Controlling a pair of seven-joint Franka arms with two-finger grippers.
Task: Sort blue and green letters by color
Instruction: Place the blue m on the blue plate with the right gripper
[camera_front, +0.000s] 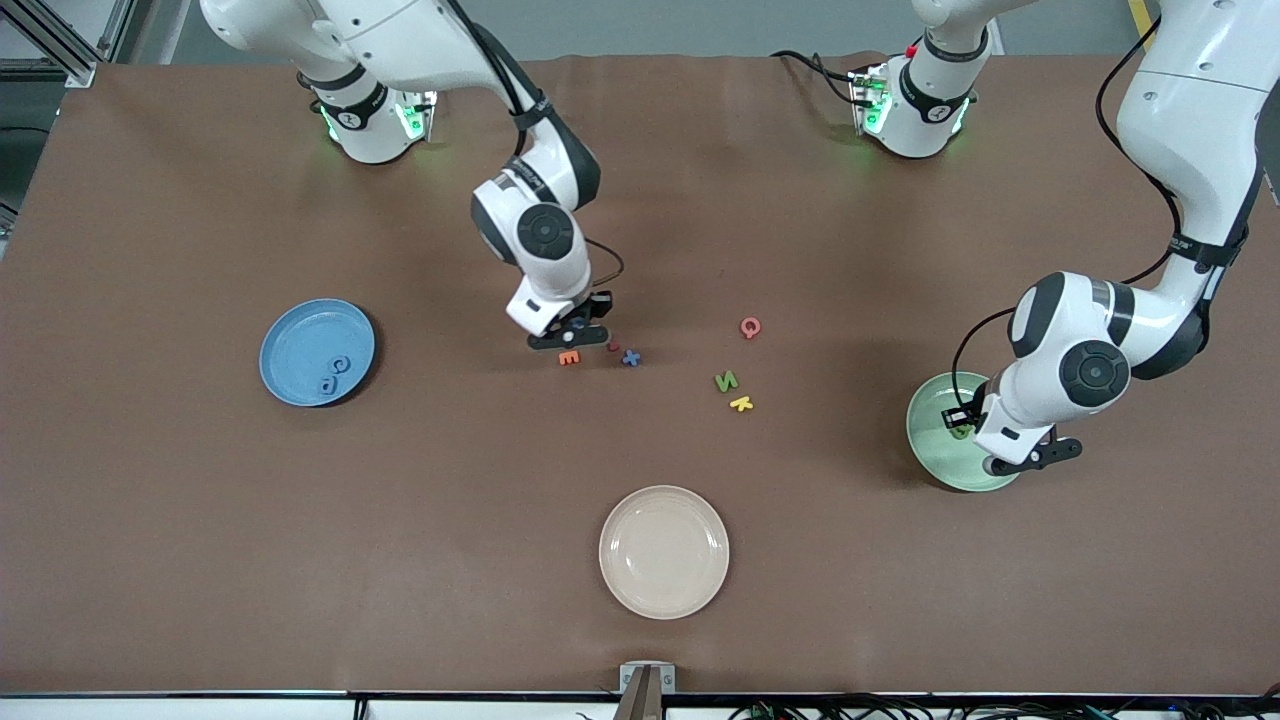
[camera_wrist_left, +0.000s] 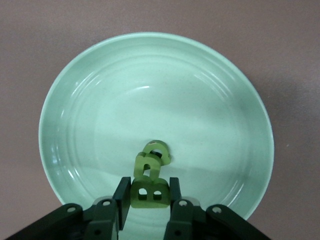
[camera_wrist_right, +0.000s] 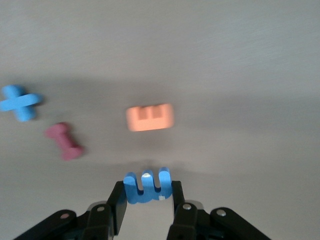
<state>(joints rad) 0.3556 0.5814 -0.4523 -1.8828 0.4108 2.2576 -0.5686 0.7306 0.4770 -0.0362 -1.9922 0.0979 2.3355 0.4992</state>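
My right gripper (camera_front: 584, 326) (camera_wrist_right: 147, 192) is shut on a blue E (camera_wrist_right: 147, 186), just above the table beside the orange E (camera_front: 568, 357) (camera_wrist_right: 149, 117). A blue plus (camera_front: 631, 357) (camera_wrist_right: 20, 102) lies close by. Over the green plate (camera_front: 940, 400) (camera_wrist_left: 65, 100), my left gripper (camera_front: 962, 426) (camera_wrist_left: 148, 194) is shut on a green B (camera_wrist_left: 148, 193). Two other green letters (camera_wrist_left: 151, 159) lie in that plate right under it. A green N (camera_front: 726, 380) rests mid-table. The blue plate (camera_front: 300, 335) holds two blue letters (camera_front: 335, 374).
A dark red letter (camera_front: 612, 345) (camera_wrist_right: 64, 141) lies between the orange E and the blue plus. A pink letter (camera_front: 750, 327) and a yellow K (camera_front: 741, 404) lie near the green N. A cream plate (camera_front: 664, 551) sits nearest the front camera.
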